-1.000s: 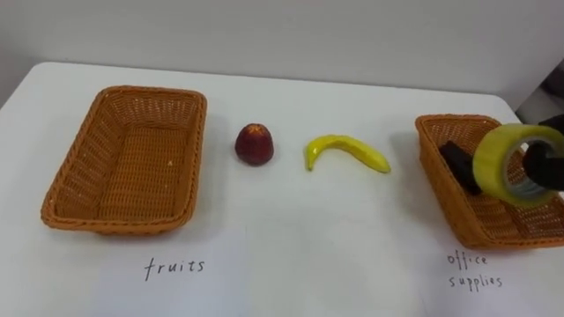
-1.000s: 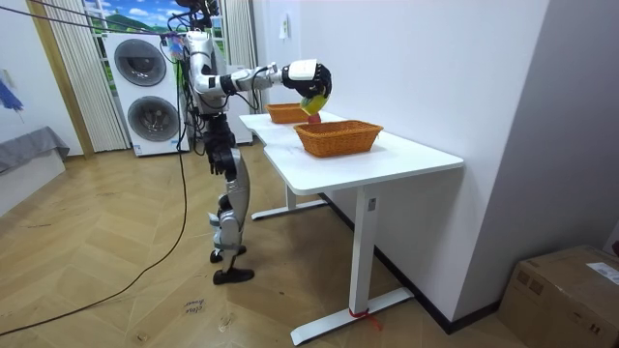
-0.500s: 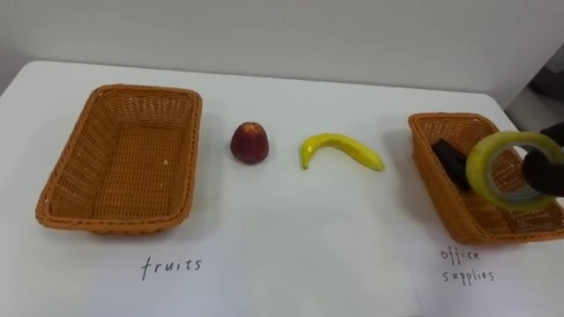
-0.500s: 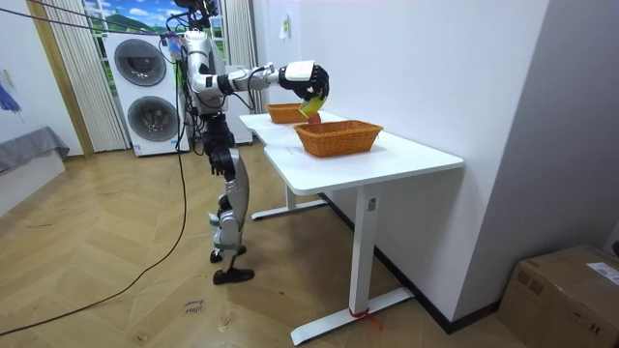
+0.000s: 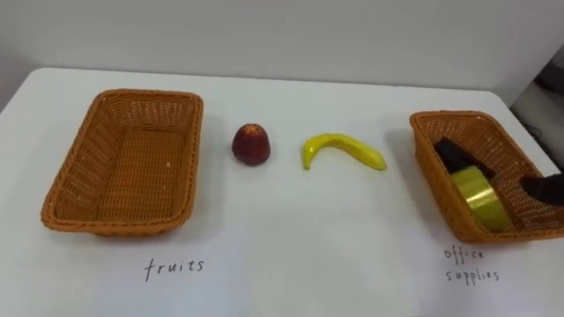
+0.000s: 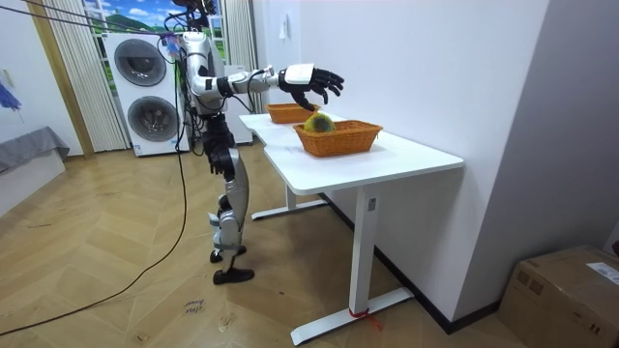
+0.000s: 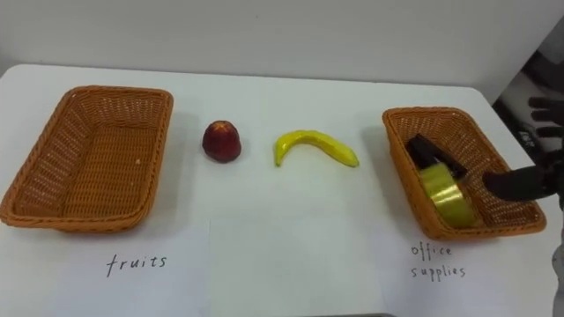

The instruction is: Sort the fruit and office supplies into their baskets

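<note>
A yellow tape roll (image 5: 478, 195) lies in the right-hand wicker basket (image 5: 429, 172), next to a black item (image 5: 454, 156). My right hand (image 7: 520, 183) hovers open over that basket's right side, fingers spread and clear of the tape; the room view has the right hand (image 6: 314, 80) above the basket (image 6: 338, 142). A red apple (image 5: 251, 143) and a yellow banana (image 5: 344, 151) rest on the white table between the baskets. The left-hand wicker basket (image 5: 196, 154) holds nothing.
Handwritten labels (image 5: 174, 265) sit on the table in front of each basket. The table's right edge runs just past the right basket. I stand at the table's long side, with washing machines (image 6: 147, 92) behind me.
My right hand let go of the tape roll, which dropped into the right basket. The hand's fingers have spread open above it.
</note>
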Tool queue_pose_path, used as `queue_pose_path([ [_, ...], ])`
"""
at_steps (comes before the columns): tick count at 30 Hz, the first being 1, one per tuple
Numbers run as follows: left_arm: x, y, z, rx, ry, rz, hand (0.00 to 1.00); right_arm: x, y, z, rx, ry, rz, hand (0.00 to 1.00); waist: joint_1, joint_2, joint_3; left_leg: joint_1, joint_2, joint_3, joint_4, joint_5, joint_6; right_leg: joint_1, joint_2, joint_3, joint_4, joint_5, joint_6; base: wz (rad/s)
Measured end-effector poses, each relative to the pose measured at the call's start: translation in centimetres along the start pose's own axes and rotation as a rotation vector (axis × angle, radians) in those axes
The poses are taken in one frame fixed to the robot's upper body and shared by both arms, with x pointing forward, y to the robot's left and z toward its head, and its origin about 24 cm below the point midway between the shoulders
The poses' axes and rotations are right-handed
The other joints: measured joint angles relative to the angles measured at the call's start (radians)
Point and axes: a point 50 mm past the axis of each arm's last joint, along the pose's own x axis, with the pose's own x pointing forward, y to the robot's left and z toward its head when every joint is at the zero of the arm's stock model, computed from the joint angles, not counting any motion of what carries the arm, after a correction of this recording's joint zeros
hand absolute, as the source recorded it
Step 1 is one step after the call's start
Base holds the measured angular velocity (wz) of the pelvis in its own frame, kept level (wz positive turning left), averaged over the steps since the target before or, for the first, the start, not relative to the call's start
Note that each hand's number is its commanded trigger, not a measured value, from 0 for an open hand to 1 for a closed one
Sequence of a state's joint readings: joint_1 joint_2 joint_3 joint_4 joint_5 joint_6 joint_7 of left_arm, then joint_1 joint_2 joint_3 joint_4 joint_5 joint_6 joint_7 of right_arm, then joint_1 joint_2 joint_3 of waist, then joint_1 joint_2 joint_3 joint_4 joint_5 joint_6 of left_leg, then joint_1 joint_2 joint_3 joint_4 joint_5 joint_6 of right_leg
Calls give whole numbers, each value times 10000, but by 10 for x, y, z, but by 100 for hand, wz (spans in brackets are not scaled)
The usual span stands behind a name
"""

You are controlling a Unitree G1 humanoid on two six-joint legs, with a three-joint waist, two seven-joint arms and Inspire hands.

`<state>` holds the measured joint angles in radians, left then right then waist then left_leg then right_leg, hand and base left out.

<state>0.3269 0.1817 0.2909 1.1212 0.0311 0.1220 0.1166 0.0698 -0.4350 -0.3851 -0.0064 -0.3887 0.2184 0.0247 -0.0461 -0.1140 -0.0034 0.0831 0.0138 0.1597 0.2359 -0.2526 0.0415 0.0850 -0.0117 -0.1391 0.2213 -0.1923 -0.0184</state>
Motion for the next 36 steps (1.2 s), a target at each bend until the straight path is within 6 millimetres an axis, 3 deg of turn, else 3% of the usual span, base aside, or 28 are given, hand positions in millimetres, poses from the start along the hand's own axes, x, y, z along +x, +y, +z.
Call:
queue_pose_path([
  [36,0,-3,-1,-213,44,-91,0,1,-1,5,436,-198,-5,0,26,-56,31,-1,-31,3,-44,1,2,-58,-17,-1,-32,-23,18,0],
])
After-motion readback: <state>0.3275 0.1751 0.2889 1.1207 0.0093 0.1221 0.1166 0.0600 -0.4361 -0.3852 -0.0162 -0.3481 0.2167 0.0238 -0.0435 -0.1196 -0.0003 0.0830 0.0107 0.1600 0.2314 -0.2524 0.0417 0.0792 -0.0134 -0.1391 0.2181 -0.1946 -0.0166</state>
